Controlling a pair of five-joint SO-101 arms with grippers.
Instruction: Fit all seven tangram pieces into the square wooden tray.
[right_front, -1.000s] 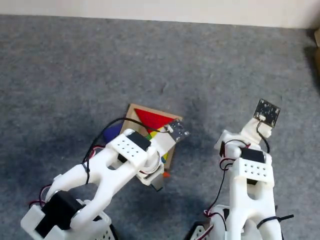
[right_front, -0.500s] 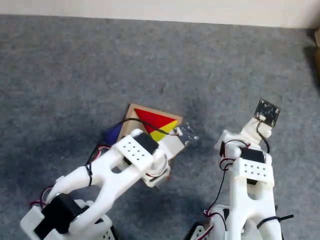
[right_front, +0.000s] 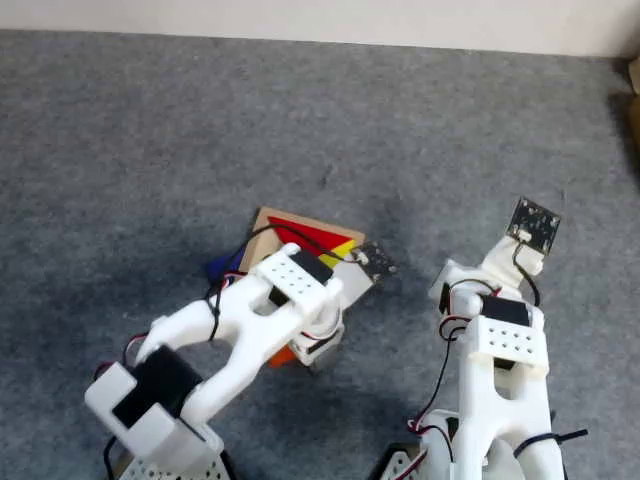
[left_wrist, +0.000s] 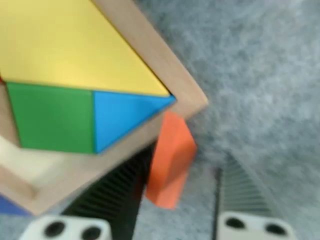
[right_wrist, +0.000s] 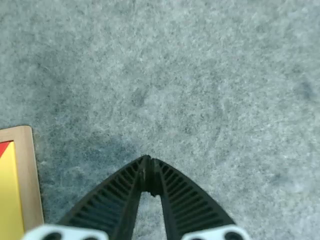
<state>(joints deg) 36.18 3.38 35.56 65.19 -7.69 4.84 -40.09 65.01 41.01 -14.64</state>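
Orange piece (left_wrist: 170, 160) just beside tray (left_wrist: 186, 96) corner

A grey, felt-like carpet (right_front: 150, 130) covers the whole surface, its nap mottled with lighter and darker flecks. Along the far edge runs a pale cream strip (right_front: 300, 15); whether it is wall or skirting cannot be told. At the far right edge a sliver of something brown (right_front: 636, 75) juts in. The light is soft and even, casting only faint, blurred shadows.
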